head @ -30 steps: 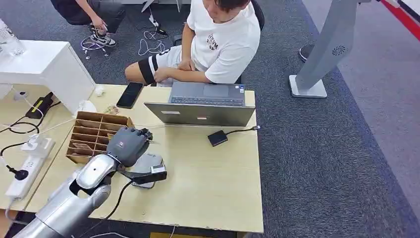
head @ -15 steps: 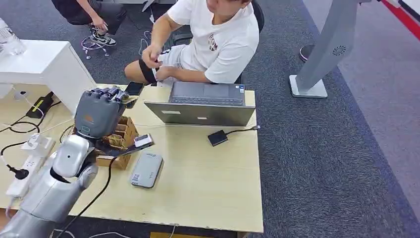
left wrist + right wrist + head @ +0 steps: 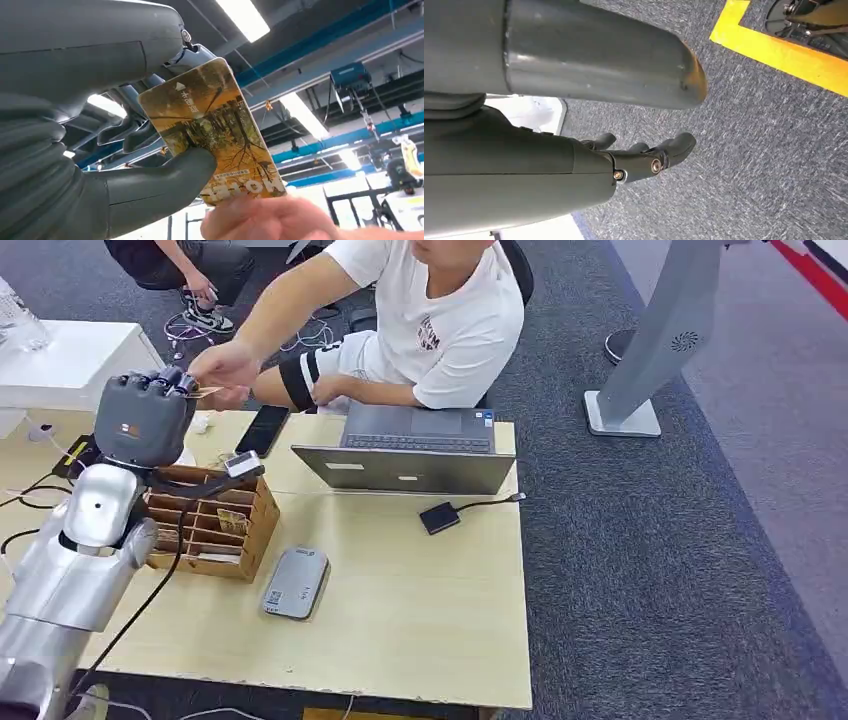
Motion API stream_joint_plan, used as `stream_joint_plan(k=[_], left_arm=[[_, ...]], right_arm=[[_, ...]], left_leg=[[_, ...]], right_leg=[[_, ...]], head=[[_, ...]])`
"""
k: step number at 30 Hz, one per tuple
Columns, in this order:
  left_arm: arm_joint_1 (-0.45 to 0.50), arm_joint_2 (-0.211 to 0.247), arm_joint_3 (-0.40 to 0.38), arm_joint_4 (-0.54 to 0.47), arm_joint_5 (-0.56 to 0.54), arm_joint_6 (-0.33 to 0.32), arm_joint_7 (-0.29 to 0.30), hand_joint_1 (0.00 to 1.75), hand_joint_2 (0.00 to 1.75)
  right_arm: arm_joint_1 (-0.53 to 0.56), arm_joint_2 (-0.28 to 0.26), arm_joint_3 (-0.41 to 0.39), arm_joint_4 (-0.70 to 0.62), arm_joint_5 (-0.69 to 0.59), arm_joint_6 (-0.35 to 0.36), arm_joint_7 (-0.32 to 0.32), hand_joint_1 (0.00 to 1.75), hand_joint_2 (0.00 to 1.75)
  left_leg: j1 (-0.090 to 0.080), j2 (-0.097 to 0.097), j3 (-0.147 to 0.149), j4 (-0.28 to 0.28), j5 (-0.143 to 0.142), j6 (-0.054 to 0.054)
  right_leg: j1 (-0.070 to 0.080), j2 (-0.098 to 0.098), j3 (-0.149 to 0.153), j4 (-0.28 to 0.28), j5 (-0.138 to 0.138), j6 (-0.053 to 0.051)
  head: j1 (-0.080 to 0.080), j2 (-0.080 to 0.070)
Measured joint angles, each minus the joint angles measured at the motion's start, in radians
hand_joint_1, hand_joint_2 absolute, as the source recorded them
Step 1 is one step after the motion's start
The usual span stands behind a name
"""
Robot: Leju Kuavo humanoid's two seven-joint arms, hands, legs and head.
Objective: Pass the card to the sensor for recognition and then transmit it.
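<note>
Your left hand (image 3: 145,415) meets the person's hand (image 3: 225,367) at the card (image 3: 212,127); wooden organizer (image 3: 205,520) (directly below) and laptop (image 3: 410,455) crowd the desk's rear.

Card (image 3: 215,132): near edge covered by the left hand's (image 3: 145,420) thumb, far end covered by the person's hand (image 3: 265,220), which is blurred and cut by the picture's edge. In the head view the card (image 3: 207,392) is a thin sliver between the two hands; its print is too small to tell. Small print on the card in the left wrist view is not legible. Right hand (image 3: 574,150): fingers partly hidden behind its own cover; the palm is cut off by the edge. Sorter (image 3: 215,520): left end partly hidden behind the left arm. Label on the sensor (image 3: 297,582) unreadable.
</note>
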Motion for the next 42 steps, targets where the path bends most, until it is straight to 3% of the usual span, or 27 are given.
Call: stream_joint_plan(k=[5,6,19,28,33,37,42], left_arm=[[-0.001,0.000,0.000,0.021,-0.003,0.002,0.000,1.75,1.75],[-0.001,0.000,0.000,0.024,-0.003,0.002,0.001,0.00,1.75],[0.026,-0.013,0.001,0.025,-0.015,0.043,0.018,0.00,1.75],[0.281,-0.031,0.030,-0.204,0.050,0.095,-0.010,0.00,1.75],[0.492,-0.024,0.054,-0.363,0.185,0.014,-0.047,0.00,1.75],[0.584,-0.019,0.083,-0.421,0.243,-0.042,-0.076,0.00,1.75],[0.628,-0.025,0.125,-0.427,0.245,-0.116,-0.036,0.00,1.75]], right_arm=[[0.000,0.002,0.007,0.000,0.000,-0.002,0.001,0.00,0.00],[0.000,0.002,0.007,0.000,0.000,-0.002,0.001,0.00,0.00],[0.000,0.003,0.008,0.000,-0.003,-0.002,0.009,0.00,0.00],[0.002,0.011,0.006,0.000,-0.036,-0.020,0.008,0.00,0.00],[0.012,0.014,-0.002,0.000,-0.058,-0.024,0.011,0.00,0.00],[0.013,0.015,-0.009,0.000,-0.058,-0.027,0.013,0.00,0.00],[0.013,0.019,-0.012,0.000,-0.058,-0.030,0.008,0.00,0.00]], left_leg=[[0.000,0.000,0.000,0.000,0.000,0.000],[0.000,0.000,0.000,0.000,0.000,0.000],[0.000,0.000,0.000,0.000,0.000,0.000],[0.000,0.002,-0.001,0.000,-0.001,0.000],[0.000,0.002,-0.002,0.000,-0.001,0.001],[0.000,0.002,-0.003,0.000,-0.001,0.001],[0.000,0.001,-0.003,0.000,-0.001,0.001]], right_leg=[[0.000,0.000,0.000,0.000,0.000,0.000],[0.000,0.000,0.000,0.000,0.000,0.000],[0.000,0.000,0.000,0.000,0.000,0.000],[-0.001,0.002,-0.001,0.000,0.000,0.000],[-0.001,0.003,-0.003,0.000,-0.001,0.000],[-0.001,0.002,-0.003,0.000,-0.001,0.000],[-0.001,0.001,-0.003,0.000,0.000,0.000]], head=[[0.000,0.000],[0.000,0.000],[0.000,0.000],[0.000,0.000],[0.000,0.000],[0.000,0.000],[0.000,0.000]])
